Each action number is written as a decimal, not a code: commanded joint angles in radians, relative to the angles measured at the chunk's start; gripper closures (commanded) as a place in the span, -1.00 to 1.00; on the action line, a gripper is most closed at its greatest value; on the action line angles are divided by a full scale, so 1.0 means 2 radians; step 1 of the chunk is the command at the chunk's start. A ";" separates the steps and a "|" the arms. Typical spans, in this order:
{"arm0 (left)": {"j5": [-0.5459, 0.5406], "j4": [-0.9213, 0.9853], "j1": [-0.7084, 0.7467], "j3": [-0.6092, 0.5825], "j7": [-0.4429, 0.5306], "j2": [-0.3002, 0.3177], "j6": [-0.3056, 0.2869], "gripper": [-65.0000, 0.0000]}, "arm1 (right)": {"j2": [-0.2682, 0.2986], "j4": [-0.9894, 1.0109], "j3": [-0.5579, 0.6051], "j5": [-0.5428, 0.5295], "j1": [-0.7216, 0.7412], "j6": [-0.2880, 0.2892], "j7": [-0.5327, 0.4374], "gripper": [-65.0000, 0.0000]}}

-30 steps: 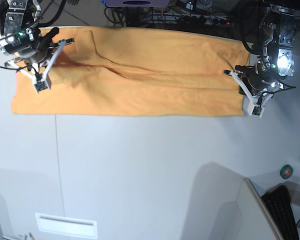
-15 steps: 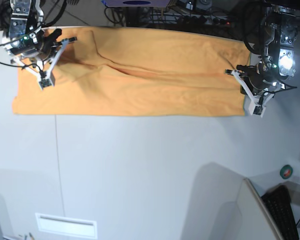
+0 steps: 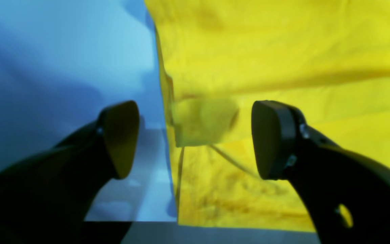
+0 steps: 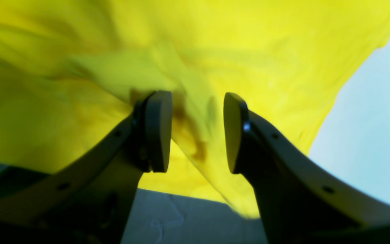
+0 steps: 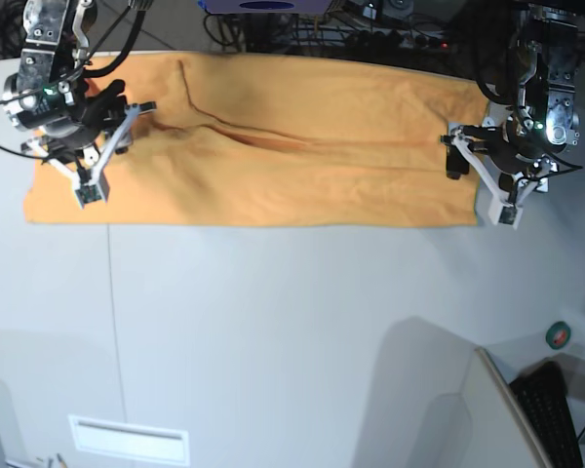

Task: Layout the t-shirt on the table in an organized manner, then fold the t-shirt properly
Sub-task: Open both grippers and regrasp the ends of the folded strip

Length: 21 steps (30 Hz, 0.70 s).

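The t-shirt point(image 5: 273, 141) lies along the far edge of the table point(image 5: 292, 331) as a long flat band, seemingly folded once lengthwise, so shorter crosswise folds look still to do. At its right end the left gripper point(image 3: 195, 139) is spread wide, holding nothing. At its left end the right gripper point(image 4: 197, 132) stands parted around a loose ridge of cloth, not pinching it.

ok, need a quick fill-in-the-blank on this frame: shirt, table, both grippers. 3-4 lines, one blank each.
1. The t-shirt lies along the table's ____ edge in the base view.
2. The left gripper has its jaws ____.
3. The left gripper straddles the shirt's ____, one finger over bare table.
4. Between the right gripper's parted jaws sits a ridge of ____.

Missing words: far; open; edge; fabric
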<state>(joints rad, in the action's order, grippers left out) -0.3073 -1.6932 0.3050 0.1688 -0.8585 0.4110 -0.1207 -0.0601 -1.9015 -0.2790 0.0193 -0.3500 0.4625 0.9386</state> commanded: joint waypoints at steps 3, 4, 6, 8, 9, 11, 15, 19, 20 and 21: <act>0.004 -0.048 0.006 0.056 0.008 -0.010 0.002 -0.54 | 0.002 -0.039 -0.003 0.000 -0.003 -0.001 -0.008 0.25; 0.004 -0.061 0.007 0.068 0.008 -0.016 0.002 -0.54 | 0.003 -0.042 -0.004 0.001 -0.006 -0.001 -0.009 0.25; 0.004 -0.076 0.014 0.085 0.008 -0.025 0.002 -0.52 | 0.007 -0.040 -0.006 0.003 -0.010 -0.001 -0.011 0.26; 0.004 -0.074 0.015 0.079 0.008 -0.028 0.002 -0.27 | 0.005 -0.032 -0.031 0.001 -0.012 -0.002 -0.012 0.29; 0.004 -0.068 0.015 0.069 0.008 -0.030 0.002 -0.01 | 0.004 -0.020 -0.042 0.001 -0.010 -0.002 -0.015 0.39; 0.004 -0.051 0.014 0.048 0.008 -0.041 0.002 0.63 | 0.005 0.006 -0.056 0.001 -0.010 -0.002 -0.039 0.67; 0.004 -0.018 0.012 0.027 0.011 -0.066 0.002 1.00 | 0.005 0.052 -0.062 0.002 -0.013 -0.002 -0.069 1.00; 0.007 0.025 -0.009 0.030 0.012 -0.079 0.002 1.00 | 0.002 0.087 -0.056 0.001 -0.012 -0.002 -0.071 1.00; 0.006 0.034 -0.011 0.032 0.012 -0.079 0.002 1.00 | 0.002 0.093 -0.054 0.001 -0.012 -0.002 -0.071 1.00; 0.005 0.038 -0.012 0.033 0.012 -0.077 0.002 1.00 | 0.002 0.101 -0.047 0.001 -0.012 -0.002 -0.071 1.00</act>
<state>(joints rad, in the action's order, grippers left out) -0.2909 -1.6020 0.2798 0.2283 -0.8490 0.2455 -0.1127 -0.0578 -1.6875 -0.3748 0.0284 -0.3767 0.4561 0.8085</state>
